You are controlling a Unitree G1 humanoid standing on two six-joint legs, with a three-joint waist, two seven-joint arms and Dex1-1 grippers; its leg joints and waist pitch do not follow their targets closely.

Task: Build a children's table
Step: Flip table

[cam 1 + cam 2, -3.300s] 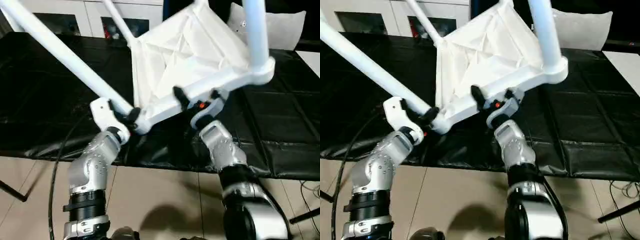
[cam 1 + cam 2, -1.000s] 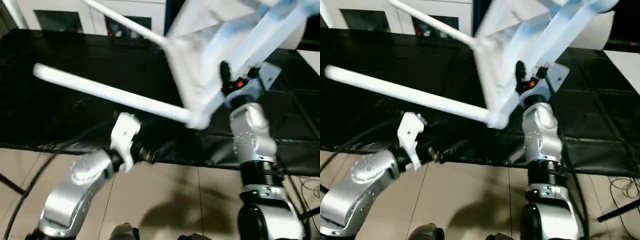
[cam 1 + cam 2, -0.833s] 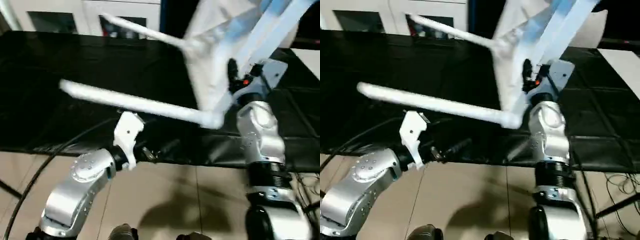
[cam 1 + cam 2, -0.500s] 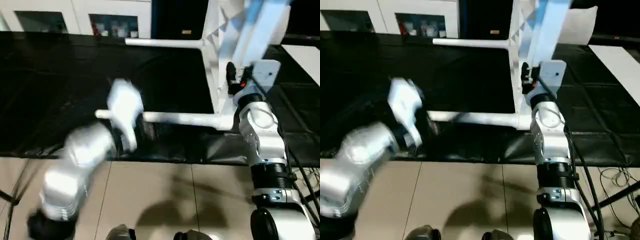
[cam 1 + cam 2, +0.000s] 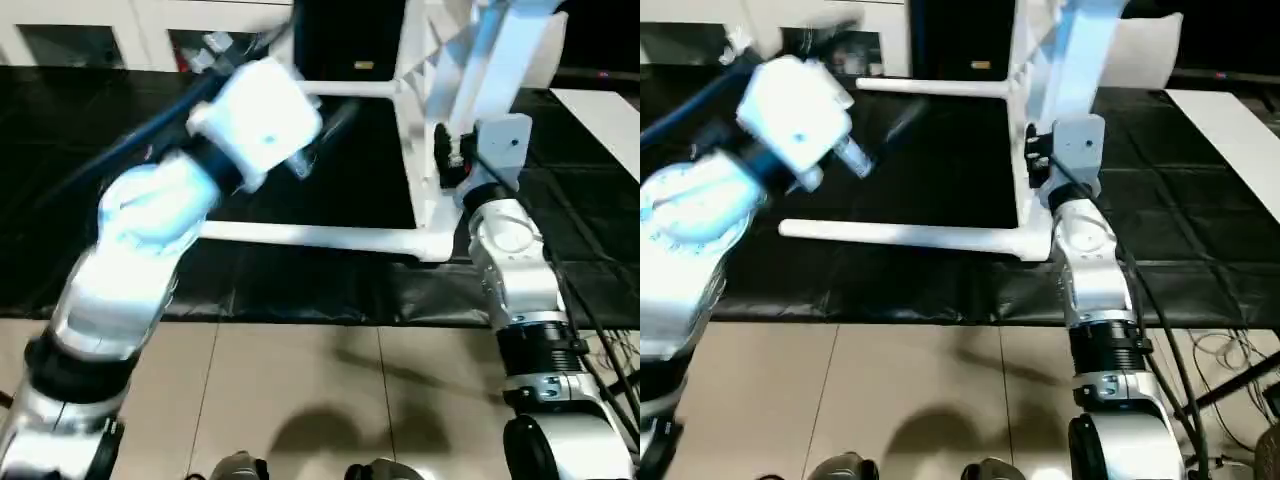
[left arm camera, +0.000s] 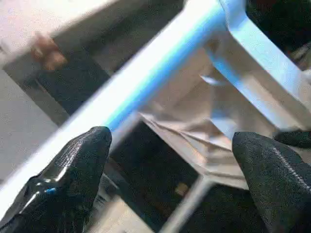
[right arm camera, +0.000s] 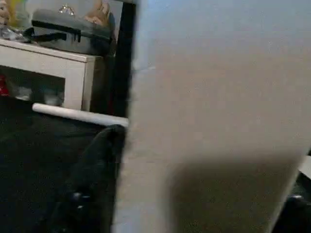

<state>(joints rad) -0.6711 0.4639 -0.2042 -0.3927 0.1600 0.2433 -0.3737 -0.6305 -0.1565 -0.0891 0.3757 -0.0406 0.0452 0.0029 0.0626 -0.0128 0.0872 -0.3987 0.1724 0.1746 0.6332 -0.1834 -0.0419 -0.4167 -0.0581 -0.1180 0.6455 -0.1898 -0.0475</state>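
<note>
1. While I look for brand marks or writing, I can read none on the children's table [image 5: 440,120] or on either arm.
2. The table stands on its side on the black mat [image 5: 330,190], top upright, two legs lying level toward my left.
3. My left gripper [image 6: 170,160] is raised near the table, fingers wide apart, holding nothing.
4. My right gripper [image 5: 447,160] sits at the top's edge; I cannot tell whether it clamps.
</note>
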